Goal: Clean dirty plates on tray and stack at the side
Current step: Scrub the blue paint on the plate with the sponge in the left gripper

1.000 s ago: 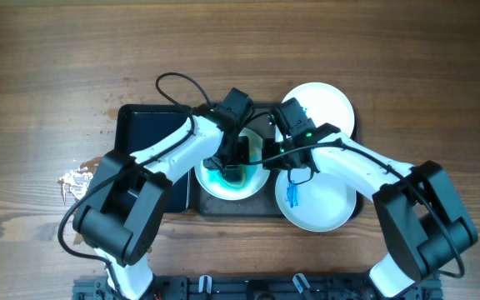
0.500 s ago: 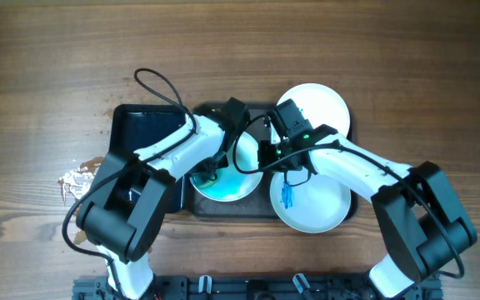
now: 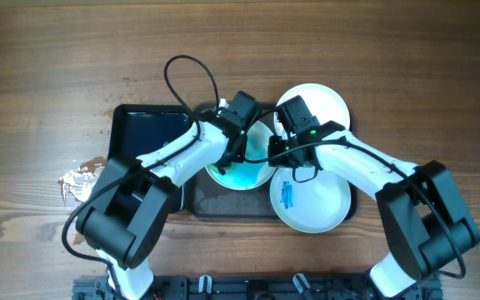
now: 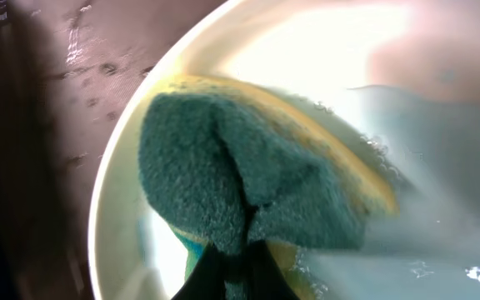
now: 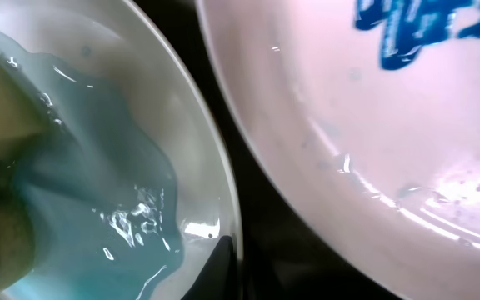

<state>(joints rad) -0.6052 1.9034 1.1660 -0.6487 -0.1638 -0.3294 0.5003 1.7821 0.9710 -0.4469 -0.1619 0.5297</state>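
Note:
Three white plates lie on the dark grey tray [image 3: 215, 204]. The middle plate [image 3: 244, 175] is wet with teal-tinted water. My left gripper [image 3: 238, 148] is shut on a green and yellow sponge [image 4: 248, 192] that presses on this plate's inside. My right gripper [image 3: 272, 154] is shut on the same plate's right rim [image 5: 227, 208]. A near right plate [image 3: 315, 204] carries a blue smear [image 3: 288, 193], which is also in the right wrist view, the smear [image 5: 423, 25] showing at the top. A far right plate [image 3: 319, 104] sits behind my right arm.
A smaller glossy black tray [image 3: 144, 133] lies left of the plates, partly under my left arm. A worn, peeled patch marks the wooden table at the left. Cables loop above the left wrist.
The left gripper has kept the sponge on the plate's left part. The middle plate shifted slightly right and away. The right gripper kept its hold on the rim.

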